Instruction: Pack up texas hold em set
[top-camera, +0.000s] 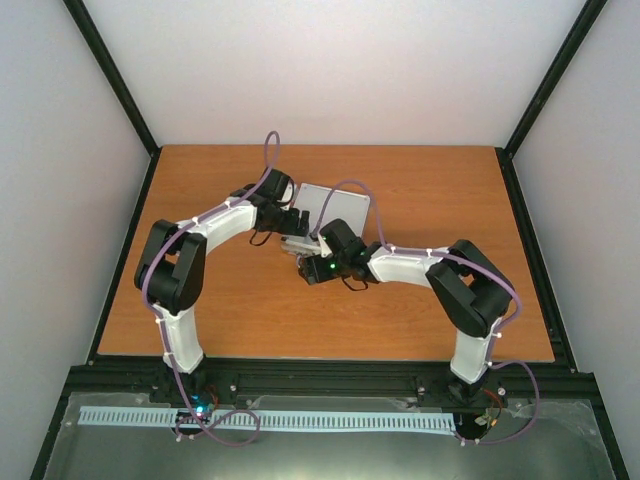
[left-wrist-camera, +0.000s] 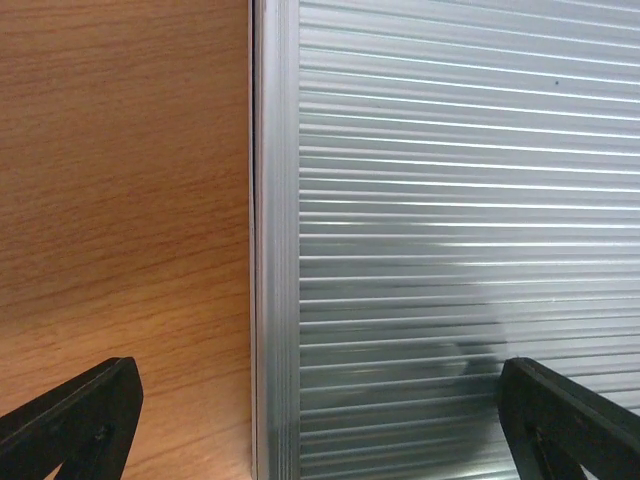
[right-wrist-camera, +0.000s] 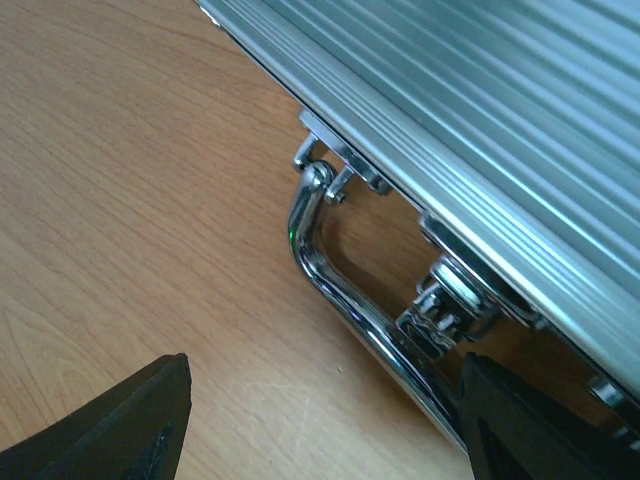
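Observation:
The texas hold em set shows only as its ribbed silver case (top-camera: 338, 205), lying shut on the wooden table, its inside hidden. My left gripper (left-wrist-camera: 318, 400) hovers open over the case lid (left-wrist-camera: 450, 200). One finger (left-wrist-camera: 80, 420) is above the wood and the other sits above the lid, so they straddle the lid's left edge. My right gripper (right-wrist-camera: 325, 400) is open at the case's front side. The chrome handle (right-wrist-camera: 320, 260) and a latch (right-wrist-camera: 450, 300) lie between its fingers, nearer the right finger (right-wrist-camera: 520, 420). Nothing is held.
The case sits mid-table toward the back, and both arms (top-camera: 230, 220) (top-camera: 410, 265) reach in over it from either side. Bare wood (top-camera: 200, 320) surrounds the case. Black frame posts stand at the table's corners.

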